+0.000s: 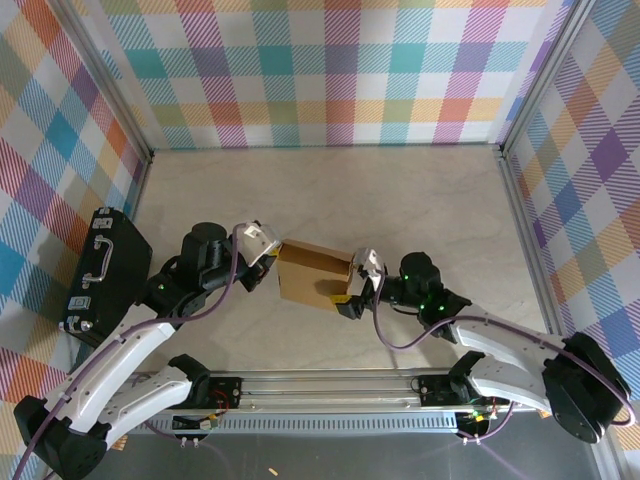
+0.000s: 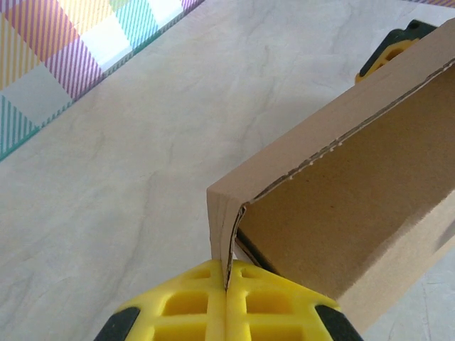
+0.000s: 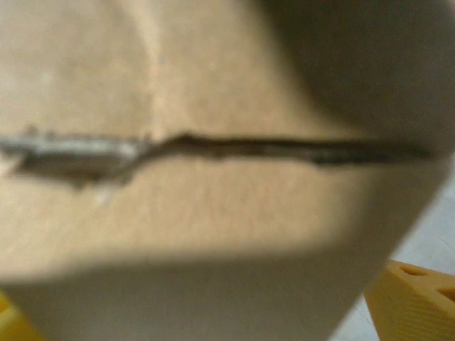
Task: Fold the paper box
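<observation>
- The paper box [image 1: 312, 272] is held up above the middle of the desk [image 1: 400, 190], right between the two arms.
- It looks partly folded. Some walls stand up and the inside is open.
- The left gripper [image 2: 226, 278] is squeezed tight on a corner edge of the box, where two walls meet. It holds that side in place.
- The right gripper [image 1: 348, 288] is at the other side of the box. Its yellow fingers [image 3: 419, 298] stand wide apart, with cardboard very close between them. That view is blurry, but it does not look like it is pinching.
- A thin dark slit runs across the cardboard there. I cannot tell if it is a flap edge or a seam.
- I think the folding is about in the middle. One arm holds the box and the other gets ready to work on a flap.
- Next, the right gripper should push or pinch the loose part and bend it along its crease. It should go slowly, with the left gripper holding tight, so the box does not slide or pop open.
</observation>
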